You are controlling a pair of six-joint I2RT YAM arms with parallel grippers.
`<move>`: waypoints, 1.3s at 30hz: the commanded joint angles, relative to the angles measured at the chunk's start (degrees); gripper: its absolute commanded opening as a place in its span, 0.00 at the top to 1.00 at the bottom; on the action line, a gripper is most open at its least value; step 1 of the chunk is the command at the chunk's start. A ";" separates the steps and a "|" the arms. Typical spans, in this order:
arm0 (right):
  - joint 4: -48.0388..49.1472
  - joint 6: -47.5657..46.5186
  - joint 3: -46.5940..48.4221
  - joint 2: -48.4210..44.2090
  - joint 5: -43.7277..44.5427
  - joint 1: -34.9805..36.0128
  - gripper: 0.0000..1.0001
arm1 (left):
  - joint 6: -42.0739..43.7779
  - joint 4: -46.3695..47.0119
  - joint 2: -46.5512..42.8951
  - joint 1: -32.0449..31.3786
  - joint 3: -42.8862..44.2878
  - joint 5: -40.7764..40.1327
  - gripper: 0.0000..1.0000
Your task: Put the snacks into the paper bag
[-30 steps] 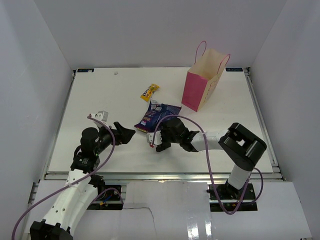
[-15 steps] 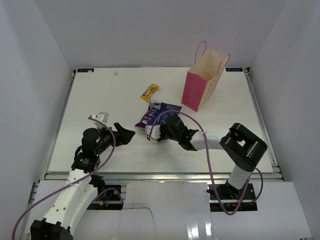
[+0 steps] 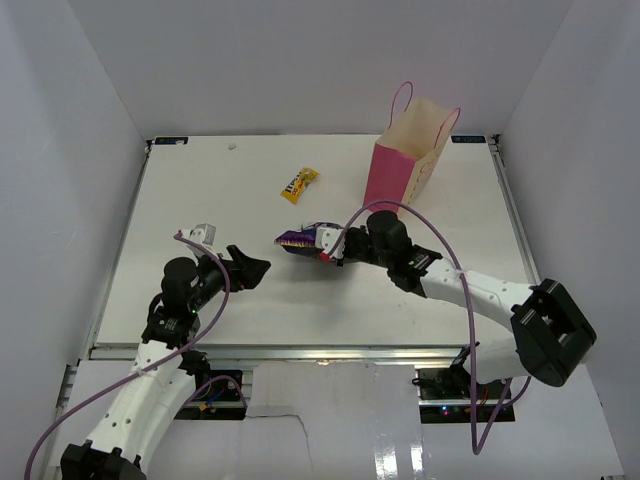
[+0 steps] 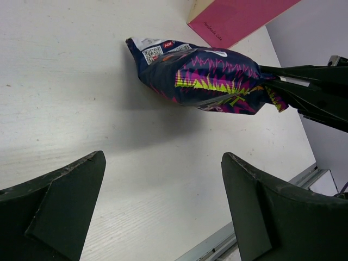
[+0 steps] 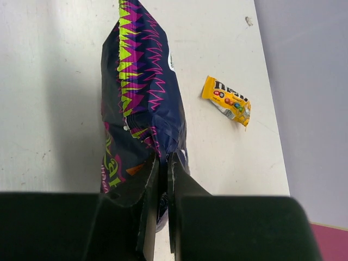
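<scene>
A dark blue-purple crinkly snack bag [image 3: 301, 239] [image 4: 206, 78] [image 5: 138, 103] hangs off the table, pinched at one end by my right gripper [image 3: 330, 243] [image 5: 163, 163], which is shut on it. A small yellow candy packet [image 3: 299, 183] [image 5: 227, 100] lies flat on the table behind it. The pink paper bag [image 3: 408, 162] [image 4: 239, 19] stands upright and open-topped at the back right, just beyond the held bag. My left gripper [image 3: 252, 267] [image 4: 163, 217] is open with nothing between its fingers, to the left of the snack bag and pointing at it.
The white table [image 3: 220, 190] ends in a metal rail [image 3: 320, 350] along its near edge. White walls enclose the table on the left, back and right.
My right gripper closed on the dark blue-purple snack bag and raised it off the table, shifting back and right toward the paper bag. The left arm stayed put.
</scene>
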 commanded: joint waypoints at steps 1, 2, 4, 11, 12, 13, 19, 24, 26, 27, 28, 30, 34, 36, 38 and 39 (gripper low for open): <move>6.69 0.70 4.44 -4.75 -3.25 -1.50 0.92 | -0.64 1.10 -0.74 0.03 -0.32 1.08 0.02; 6.69 1.57 5.49 -5.02 -3.26 -2.46 0.92 | -0.73 1.27 -0.83 0.12 -0.41 1.25 0.02; 6.95 1.84 6.29 -6.16 -3.61 -3.26 0.92 | -0.73 1.45 -0.66 0.03 -0.50 1.34 0.02; 7.74 2.38 8.93 -9.24 -3.96 -4.23 0.92 | -1.34 2.15 -0.83 0.03 -0.68 1.78 0.02; 7.83 2.37 9.28 -9.50 -3.87 -4.32 0.92 | -1.34 2.33 -0.83 0.03 -0.68 1.87 0.02; 7.83 2.37 9.63 -9.77 -3.87 -4.49 0.92 | -1.43 2.42 -0.92 0.12 -0.76 1.96 0.02; 8.53 2.02 13.76 -11.09 -4.05 -5.98 0.92 | -1.52 2.51 -1.18 0.12 -0.85 2.05 0.02; 8.71 2.37 20.43 -10.47 -3.61 -7.57 0.92 | -1.61 2.68 -1.18 0.03 -0.94 2.05 0.02; 8.71 2.72 24.30 -9.86 -3.35 -8.71 0.92 | -1.52 2.86 -1.10 0.03 -0.94 2.05 0.02; 8.80 2.90 25.53 -9.60 -3.00 -8.97 0.92 | -1.52 3.03 -1.01 0.03 -0.85 2.05 0.02; 8.80 3.34 27.98 -9.33 -2.82 -9.76 0.92 | -1.52 3.21 -0.92 0.12 -0.85 2.13 0.02; 9.06 3.52 30.28 -8.63 -2.47 -10.82 0.92 | -1.43 3.47 -0.57 0.03 -0.76 2.13 0.02; 10.29 3.43 34.94 -7.14 -1.68 -12.66 0.92 | -1.43 4.00 -0.13 0.03 -0.76 2.31 0.02; 11.17 3.25 37.92 -5.82 -1.50 -14.24 0.92 | -1.43 4.26 0.13 0.12 -0.68 2.49 0.02; 12.04 3.16 39.86 -4.32 -1.24 -15.47 0.92 | -1.34 4.35 0.22 0.12 -0.76 2.49 0.02; 12.23 3.16 41.61 -3.80 -1.15 -16.70 0.92 | -1.26 4.44 0.22 0.03 -0.68 2.57 0.02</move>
